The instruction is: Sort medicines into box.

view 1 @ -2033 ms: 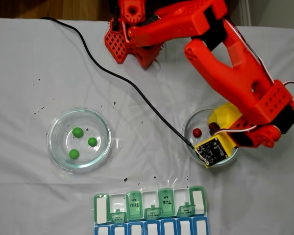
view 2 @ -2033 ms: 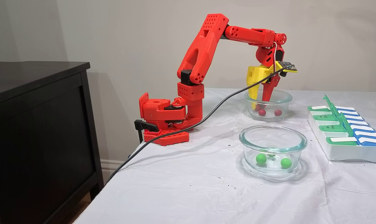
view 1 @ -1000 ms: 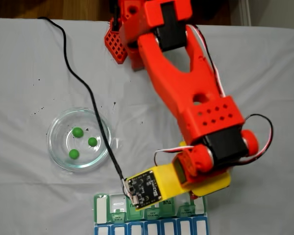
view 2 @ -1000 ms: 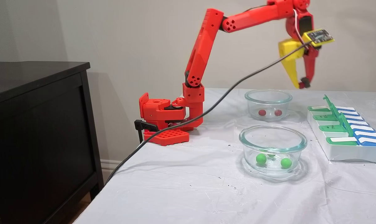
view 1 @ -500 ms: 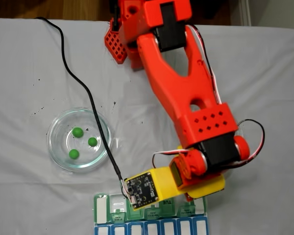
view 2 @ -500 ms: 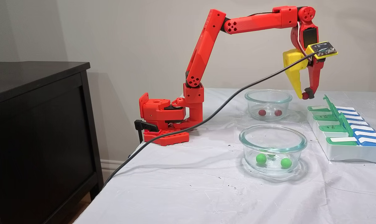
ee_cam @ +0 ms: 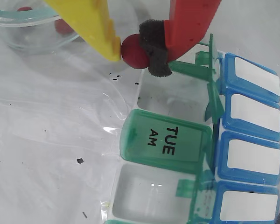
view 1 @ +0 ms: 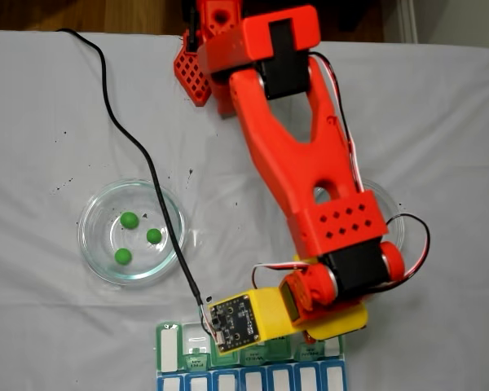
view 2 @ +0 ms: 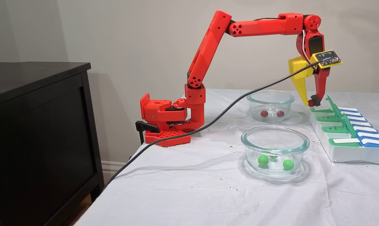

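One dark red pill (ee_cam: 133, 51) sat clamped between your gripper's (view 2: 311, 102) yellow and red fingers (ee_cam: 101, 29), held in the air just above the far end of the pill box (view 2: 346, 150). Your arm (view 2: 205, 56) rose from its base, reached level across the bench (view 2: 189, 194), and its wrist pointed the fingers straight down. Two red pills (view 2: 264, 113) lay in the far glass dish (view 2: 270, 98); green pills (view 2: 263, 160) lay in the nearer dish (view 2: 275, 138).
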Controlling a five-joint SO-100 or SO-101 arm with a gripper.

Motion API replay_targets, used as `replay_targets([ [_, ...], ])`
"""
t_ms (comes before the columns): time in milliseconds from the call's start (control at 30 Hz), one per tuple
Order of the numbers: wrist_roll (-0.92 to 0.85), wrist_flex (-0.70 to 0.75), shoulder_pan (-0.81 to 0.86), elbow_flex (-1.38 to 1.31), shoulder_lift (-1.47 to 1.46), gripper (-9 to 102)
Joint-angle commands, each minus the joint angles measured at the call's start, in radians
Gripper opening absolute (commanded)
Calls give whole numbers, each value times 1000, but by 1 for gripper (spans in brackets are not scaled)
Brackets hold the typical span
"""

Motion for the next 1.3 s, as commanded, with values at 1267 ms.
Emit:
replay_targets([
  [1267, -121, 163, 20, -255, 64, 0],
])
